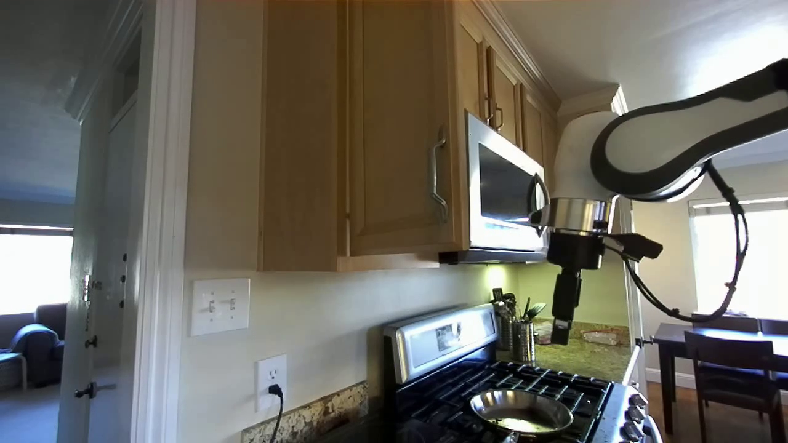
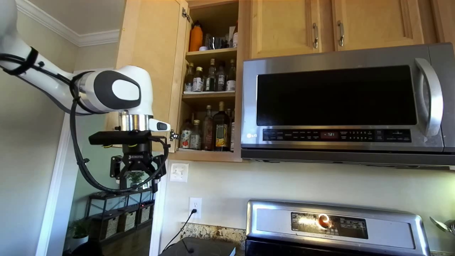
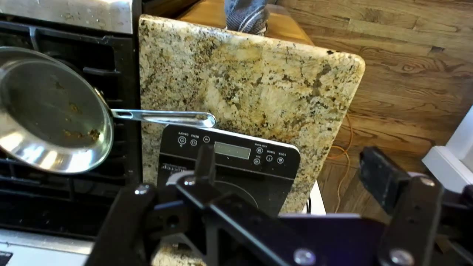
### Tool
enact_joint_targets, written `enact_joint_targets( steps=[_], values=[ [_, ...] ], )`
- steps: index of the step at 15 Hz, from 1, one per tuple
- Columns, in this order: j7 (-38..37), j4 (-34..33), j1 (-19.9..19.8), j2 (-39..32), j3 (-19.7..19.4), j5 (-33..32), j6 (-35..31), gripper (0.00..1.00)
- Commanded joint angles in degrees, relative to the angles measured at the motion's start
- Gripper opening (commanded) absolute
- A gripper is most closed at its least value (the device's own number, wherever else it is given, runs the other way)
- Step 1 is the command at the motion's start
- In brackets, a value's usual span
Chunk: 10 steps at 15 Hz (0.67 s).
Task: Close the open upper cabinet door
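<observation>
The upper cabinet door, tall light tan wood, stands swung open in both exterior views. Its outer face [image 1: 394, 117] with the slim silver bar handle [image 1: 435, 172] shows in an exterior view. Its plain inner side [image 2: 153, 46] shows left of the open shelves, partly hidden behind the arm. My gripper [image 2: 139, 183] points down with its fingertips lower than the door's bottom edge. It also shows in an exterior view [image 1: 563, 326], to the right of the door. In the wrist view the fingers [image 3: 290, 160] are wide apart with nothing between them. The door is out of the wrist view.
Bottles [image 2: 209, 128] fill the cabinet shelves. The microwave [image 2: 337, 99] is right of the cabinet, above the stove [image 2: 334, 227]. A pan [image 3: 55, 111] sits on the stove, its handle over the granite counter [image 3: 251, 74]. A black cooktop [image 3: 229, 159] lies on the counter below the gripper.
</observation>
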State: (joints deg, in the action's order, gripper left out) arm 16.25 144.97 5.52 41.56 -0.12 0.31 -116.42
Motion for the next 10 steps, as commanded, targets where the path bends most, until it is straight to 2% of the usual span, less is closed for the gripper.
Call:
enact_joint_targets(
  steps=[1, 6, 7, 10],
  values=[
    [1.99, 2.99, 2.62, 9.31, -1.98, 2.29, -1.13, 1.0],
    [0.99, 1.61, 5.89, 13.75, -1.38, 6.12, -1.6, 1.0],
    [0.51, 0.31, 4.56, 11.5, -0.87, 4.25, 0.08, 1.0],
    [0.55, 0.31, 5.33, 12.82, -0.82, 4.91, 0.08, 1.0]
  ],
)
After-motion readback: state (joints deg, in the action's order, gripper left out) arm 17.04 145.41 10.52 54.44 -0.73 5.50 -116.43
